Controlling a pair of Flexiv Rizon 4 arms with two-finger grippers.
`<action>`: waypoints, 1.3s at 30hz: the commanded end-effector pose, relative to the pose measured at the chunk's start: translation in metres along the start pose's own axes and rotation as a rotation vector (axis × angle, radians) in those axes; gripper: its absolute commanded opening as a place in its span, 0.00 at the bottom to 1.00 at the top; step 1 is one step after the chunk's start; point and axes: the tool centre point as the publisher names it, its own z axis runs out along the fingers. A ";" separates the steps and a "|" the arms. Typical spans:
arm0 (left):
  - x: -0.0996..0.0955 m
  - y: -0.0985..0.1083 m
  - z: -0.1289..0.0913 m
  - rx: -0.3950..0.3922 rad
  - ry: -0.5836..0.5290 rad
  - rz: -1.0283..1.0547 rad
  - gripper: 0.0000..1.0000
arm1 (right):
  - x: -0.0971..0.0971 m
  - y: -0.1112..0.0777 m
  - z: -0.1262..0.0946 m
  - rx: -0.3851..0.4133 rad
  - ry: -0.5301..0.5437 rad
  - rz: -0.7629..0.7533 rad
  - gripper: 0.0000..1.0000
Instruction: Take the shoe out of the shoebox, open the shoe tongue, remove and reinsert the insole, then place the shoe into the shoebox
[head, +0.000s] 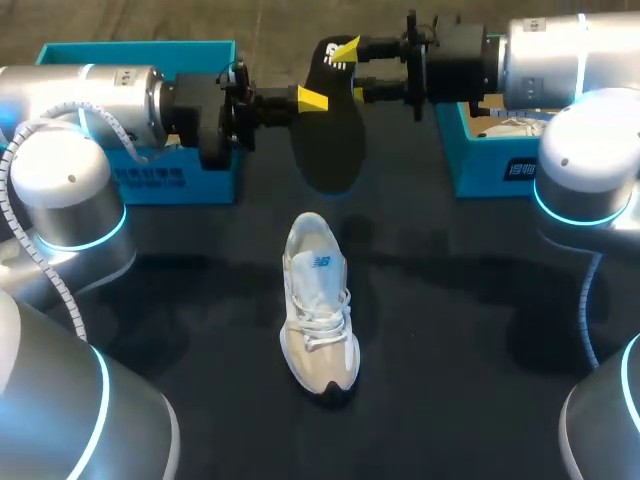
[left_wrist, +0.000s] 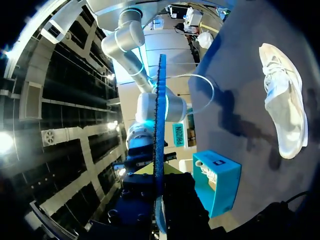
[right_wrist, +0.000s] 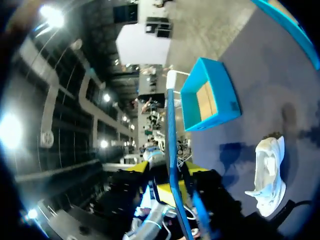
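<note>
1. The shoe (head: 318, 305) lies upright on the dark table (head: 470, 330) at the centre of the head view, toe toward 6 o'clock.
2. The insole (head: 326, 140) hangs in the air at 12 o'clock from the shoe.
3. The left gripper (head: 312, 98) is clamped on the insole's edge from 9 o'clock.
4. The right gripper (head: 345, 52) pinches the insole's far end from 3 o'clock.
5. One teal shoebox (head: 150, 170) stands at 10 o'clock from the shoe, and another teal box (head: 495, 160) at 2 o'clock.
</note>
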 end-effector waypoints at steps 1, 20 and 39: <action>-0.002 -0.002 -0.011 0.006 -0.002 -0.002 0.00 | -0.005 -0.011 -0.032 0.000 0.067 -0.055 1.00; -0.007 -0.010 -0.032 0.020 0.013 -0.052 0.00 | -0.016 -0.033 -0.090 0.069 0.092 -0.166 1.00; -0.025 -0.015 -0.043 -0.006 0.145 -0.726 0.00 | -0.016 -0.033 -0.090 0.069 0.092 -0.166 1.00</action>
